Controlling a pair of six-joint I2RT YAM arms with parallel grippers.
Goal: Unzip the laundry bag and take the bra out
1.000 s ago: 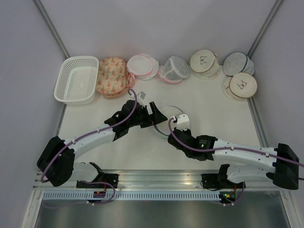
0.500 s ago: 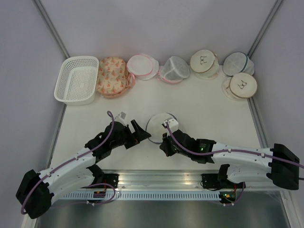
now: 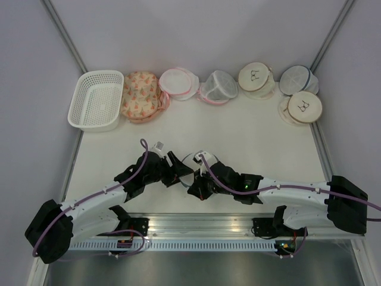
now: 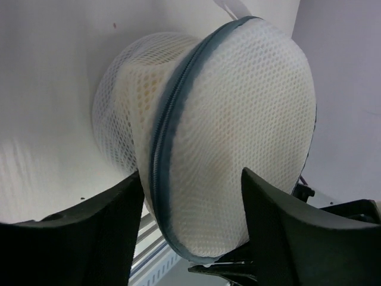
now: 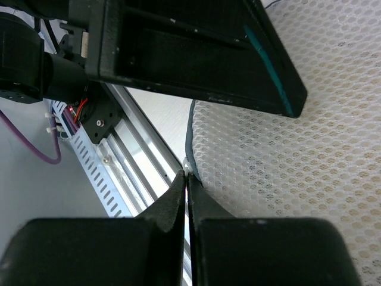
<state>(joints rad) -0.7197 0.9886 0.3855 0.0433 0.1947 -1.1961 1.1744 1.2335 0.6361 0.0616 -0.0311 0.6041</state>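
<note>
The laundry bag (image 3: 191, 161), white mesh with a dark blue zip rim, is near the table's front edge between both grippers. My left gripper (image 3: 178, 171) is closing around it but does not grip it yet; in the left wrist view the bag (image 4: 238, 119) fills the gap between the fingers (image 4: 89, 238), tilted on edge. My right gripper (image 3: 196, 186) is shut on the small white zip pull (image 5: 188, 164) at the rim's lower edge, with the mesh (image 5: 297, 167) beside it. The zip looks closed. The bra is hidden; only a pale cream shape shows through the mesh.
A white basket (image 3: 95, 100) stands at the back left, then a floral bag (image 3: 141, 95), two pink-trimmed bags (image 3: 178, 83), beige round bags (image 3: 256, 77) and a smaller blue-rimmed bag (image 3: 297, 77). The metal rail (image 3: 196, 223) runs just below the grippers.
Both grippers and the laundry bag have moved toward the near edge and a little left. The left gripper has closed in on the bag; the right gripper now sits at its lower rim.
</note>
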